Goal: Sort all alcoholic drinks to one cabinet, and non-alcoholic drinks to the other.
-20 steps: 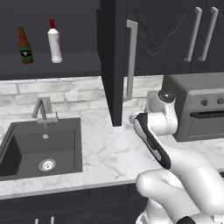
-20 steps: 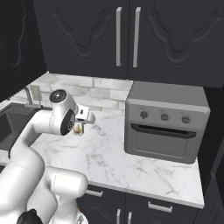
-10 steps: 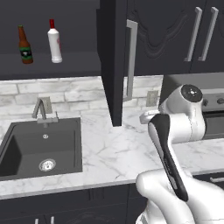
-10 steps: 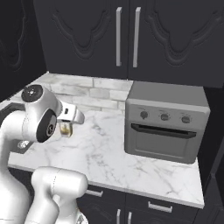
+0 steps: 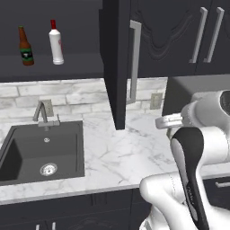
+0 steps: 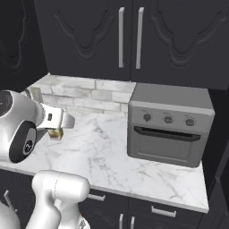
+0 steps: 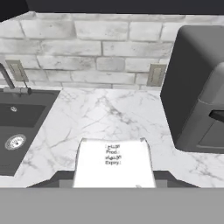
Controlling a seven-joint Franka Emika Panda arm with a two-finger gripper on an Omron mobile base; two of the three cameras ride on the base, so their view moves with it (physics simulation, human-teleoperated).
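Observation:
Two alcoholic drinks stand on the dark shelf of the open cabinet (image 5: 67, 63) at upper left: a brown beer bottle (image 5: 25, 46) and a white bottle with a red cap (image 5: 55, 42). The cabinet's narrow door (image 5: 117, 63) with the long silver handle hangs open. My gripper (image 6: 57, 129) is shut on a pale carton (image 7: 113, 162), a non-alcoholic drink, held just above the marble counter (image 6: 103, 152). The carton (image 6: 55, 133) shows as a small yellowish block under the hand. The other cabinet is closed.
A grey toaster oven (image 6: 167, 125) stands on the counter to the right and looms close in the hand view (image 7: 197, 96). The sink (image 5: 40, 148) with its faucet (image 5: 42, 114) lies to the left. Carved upper doors (image 6: 129, 36) hang shut above the oven.
The arm's wrist has swung back and to the right in the left base view, taking the held carton with it. The grip has stayed shut and the bottles have not moved.

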